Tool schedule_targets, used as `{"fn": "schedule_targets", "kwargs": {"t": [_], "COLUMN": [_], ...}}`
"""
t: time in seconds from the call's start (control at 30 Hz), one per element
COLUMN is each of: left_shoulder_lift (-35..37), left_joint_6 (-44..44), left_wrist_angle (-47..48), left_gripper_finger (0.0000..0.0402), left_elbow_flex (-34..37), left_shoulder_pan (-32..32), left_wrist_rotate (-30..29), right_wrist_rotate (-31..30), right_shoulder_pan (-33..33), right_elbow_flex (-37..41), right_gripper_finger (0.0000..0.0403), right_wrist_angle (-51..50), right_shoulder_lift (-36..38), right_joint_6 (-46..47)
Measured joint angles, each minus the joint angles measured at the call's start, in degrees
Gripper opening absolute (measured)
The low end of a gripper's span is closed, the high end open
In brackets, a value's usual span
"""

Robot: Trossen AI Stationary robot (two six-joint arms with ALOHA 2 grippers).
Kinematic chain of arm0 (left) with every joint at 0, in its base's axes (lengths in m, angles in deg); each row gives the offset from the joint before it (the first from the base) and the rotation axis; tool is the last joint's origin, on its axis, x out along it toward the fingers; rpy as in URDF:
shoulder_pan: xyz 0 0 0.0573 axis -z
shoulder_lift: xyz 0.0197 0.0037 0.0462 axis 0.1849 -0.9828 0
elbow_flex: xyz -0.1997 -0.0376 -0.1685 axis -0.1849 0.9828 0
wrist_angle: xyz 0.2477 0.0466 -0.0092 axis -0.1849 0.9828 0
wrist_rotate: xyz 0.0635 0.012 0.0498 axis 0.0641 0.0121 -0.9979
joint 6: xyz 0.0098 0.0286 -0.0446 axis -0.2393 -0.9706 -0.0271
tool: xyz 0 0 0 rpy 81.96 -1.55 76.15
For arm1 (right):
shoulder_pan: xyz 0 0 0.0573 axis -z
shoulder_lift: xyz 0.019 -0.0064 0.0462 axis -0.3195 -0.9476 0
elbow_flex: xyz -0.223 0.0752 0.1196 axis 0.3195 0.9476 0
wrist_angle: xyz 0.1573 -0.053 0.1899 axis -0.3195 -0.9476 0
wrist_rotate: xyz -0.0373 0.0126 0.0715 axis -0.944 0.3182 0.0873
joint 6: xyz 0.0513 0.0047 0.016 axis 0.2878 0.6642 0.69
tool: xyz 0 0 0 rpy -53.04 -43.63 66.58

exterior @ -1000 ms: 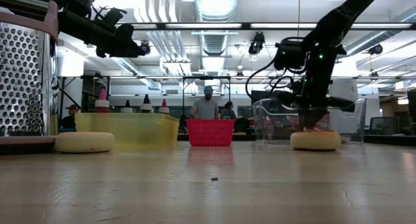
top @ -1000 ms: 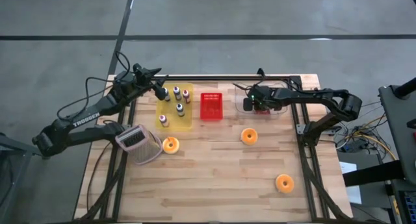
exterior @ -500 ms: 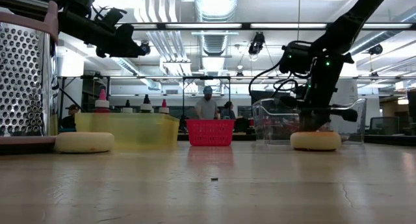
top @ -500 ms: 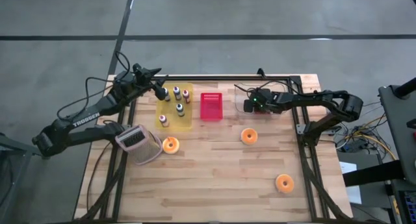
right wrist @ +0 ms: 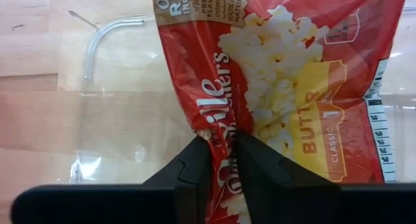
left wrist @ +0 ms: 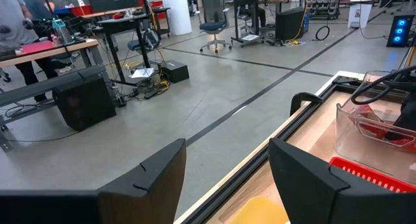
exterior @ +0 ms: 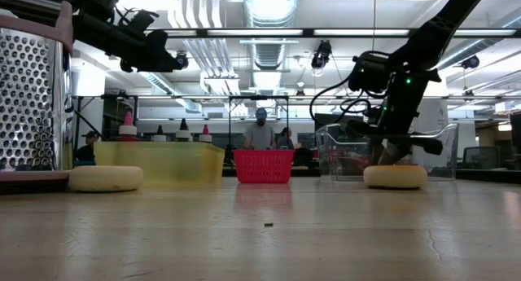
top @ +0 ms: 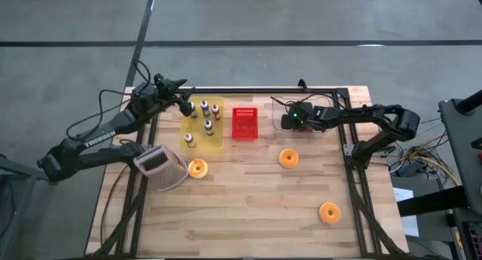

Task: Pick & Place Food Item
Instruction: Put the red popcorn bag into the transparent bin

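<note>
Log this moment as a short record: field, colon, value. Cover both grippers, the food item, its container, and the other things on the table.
right gripper: just opening around the popcorn bag, over the clear bin
popcorn bag: red, between the fingers at its edge, partly in the bin
clear bin: far right of the table
left gripper: open, idle above the table's far left corner
red basket: far middle
yellow tray: holds small bottles
orange rings: three, on the tabletop
grater: near left
</note>
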Motion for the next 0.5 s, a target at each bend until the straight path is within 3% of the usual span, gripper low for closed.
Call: {"fn": "schedule_targets", "kwargs": {"t": [0.5], "left_shoulder_lift": [0.0], "left_joint_6": [0.0], "left_wrist_angle": [0.0], "left_gripper_finger": [0.0223], "left_elbow_flex": [0.0], "left_shoulder_pan": [0.0], "left_wrist_rotate": [0.0], "right_wrist_rotate": [-0.1], "right_shoulder_pan": [-0.4], "right_elbow_flex": [0.0], "right_gripper_finger": [0.015], "right_wrist_angle": [1.4], "right_shoulder_lift": [0.0], "right_joint_6": [-1.6]}}
